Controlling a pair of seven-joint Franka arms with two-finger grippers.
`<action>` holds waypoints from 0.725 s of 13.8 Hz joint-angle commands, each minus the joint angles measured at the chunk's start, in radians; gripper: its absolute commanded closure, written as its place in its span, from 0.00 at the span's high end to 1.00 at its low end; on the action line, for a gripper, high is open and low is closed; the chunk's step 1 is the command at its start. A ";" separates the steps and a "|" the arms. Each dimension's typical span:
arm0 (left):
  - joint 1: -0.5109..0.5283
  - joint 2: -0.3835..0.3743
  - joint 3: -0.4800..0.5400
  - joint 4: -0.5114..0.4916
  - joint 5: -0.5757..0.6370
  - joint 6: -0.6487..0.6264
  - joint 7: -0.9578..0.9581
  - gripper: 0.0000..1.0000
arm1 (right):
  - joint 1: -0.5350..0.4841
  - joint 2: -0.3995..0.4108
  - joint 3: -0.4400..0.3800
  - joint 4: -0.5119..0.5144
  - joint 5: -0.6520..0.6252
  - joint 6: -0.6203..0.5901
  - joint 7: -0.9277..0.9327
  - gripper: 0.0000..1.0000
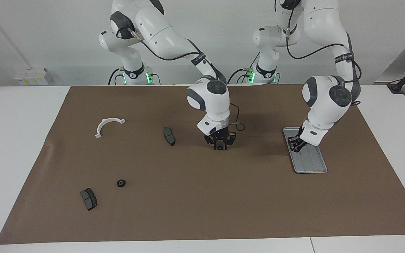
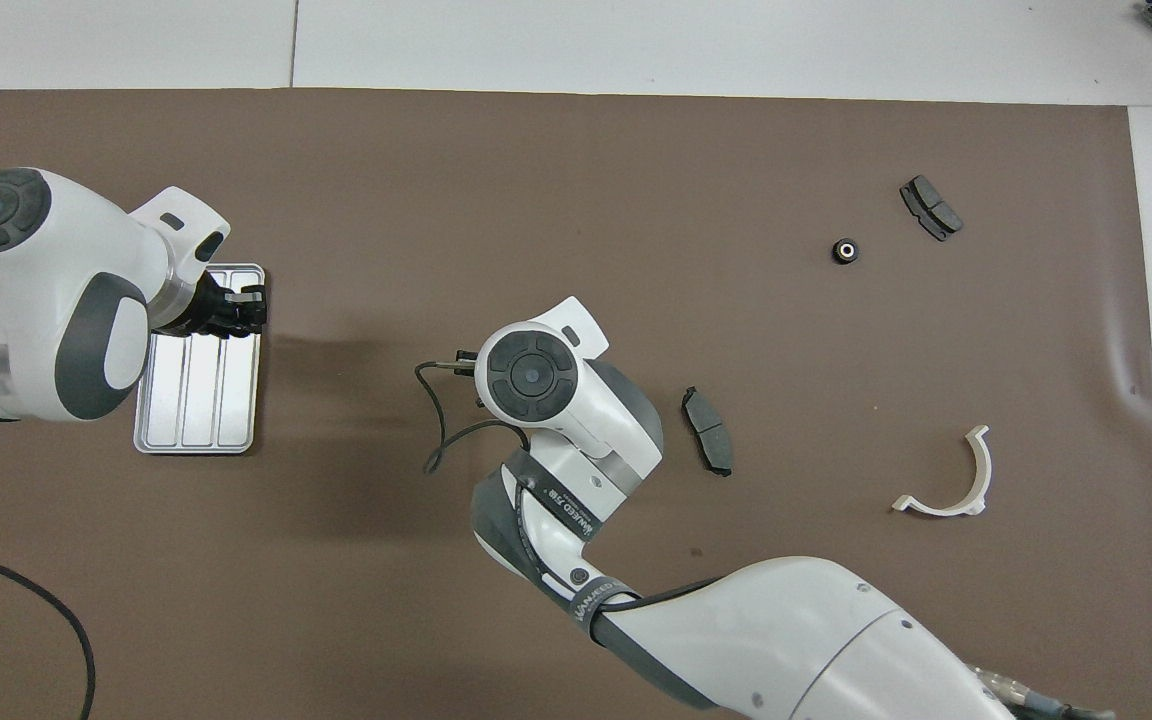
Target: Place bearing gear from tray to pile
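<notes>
The bearing (image 2: 844, 251) lies on the desk (image 2: 536, 180) at two o'clock in the overhead view, near a brake pad (image 2: 930, 207). The left hand (image 1: 296, 144) is low over the tray (image 2: 196, 430) at nine o'clock, and the right hand (image 1: 220, 143) is over mid-desk. The left hand most likely holds something, and the right hand is still closing.

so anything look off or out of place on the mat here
Nothing looks damaged or spilled. The tray sits slightly askew on the brown mat, and the brake pads and white bracket lie scattered, widely apart.

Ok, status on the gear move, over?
Left gripper down at the tray, at its end farther from the robots. Right gripper low over the mat. One gear on the mat beside a brake pad. No obstruction seen.
</notes>
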 commanded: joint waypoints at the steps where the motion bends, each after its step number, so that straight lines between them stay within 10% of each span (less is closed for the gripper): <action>1: -0.011 0.005 0.009 0.019 0.012 -0.021 -0.026 0.06 | -0.007 -0.003 0.005 -0.017 -0.016 0.019 0.035 0.34; 4: -0.021 0.007 0.009 0.019 0.012 -0.021 -0.042 0.06 | 0.000 -0.006 0.005 0.003 -0.016 -0.021 0.048 0.00; 10: -0.141 0.004 0.007 0.020 0.010 -0.005 -0.216 0.06 | -0.104 -0.101 0.000 -0.036 -0.015 -0.052 -0.052 0.00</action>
